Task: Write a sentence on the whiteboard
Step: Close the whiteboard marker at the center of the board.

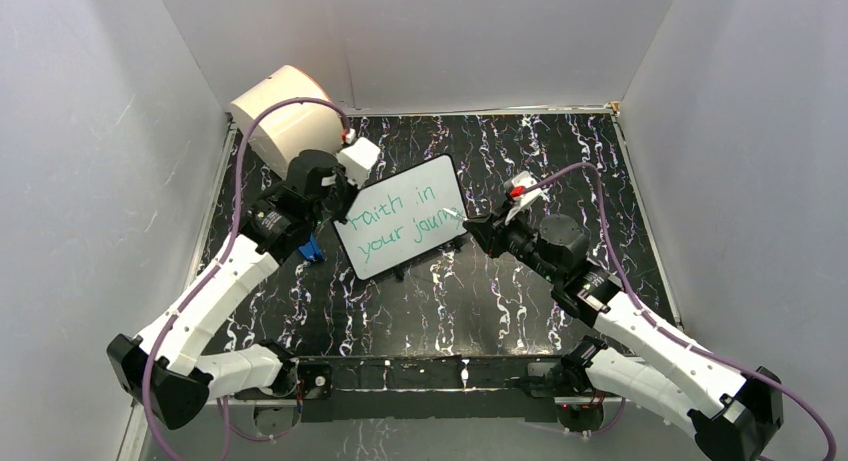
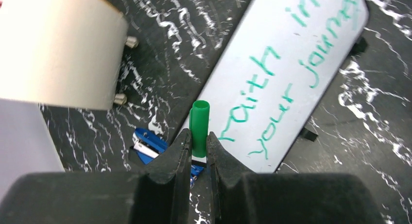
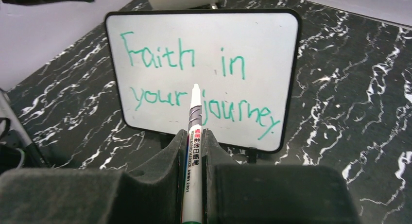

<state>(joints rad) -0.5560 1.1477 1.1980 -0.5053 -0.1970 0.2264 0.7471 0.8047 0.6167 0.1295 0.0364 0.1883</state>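
Whiteboard, stood mid-table between the arms, with the sentence judged complete; the marker is clamped by the right gripper, its cap pinched by the left gripper, recapping perhaps outstanding.

The left arm and right arm combine white link covers, black joint housings, externally routed purple cables and matte-black fingers.

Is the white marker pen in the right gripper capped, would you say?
No, the white marker pen shows a bare tip in the right gripper.
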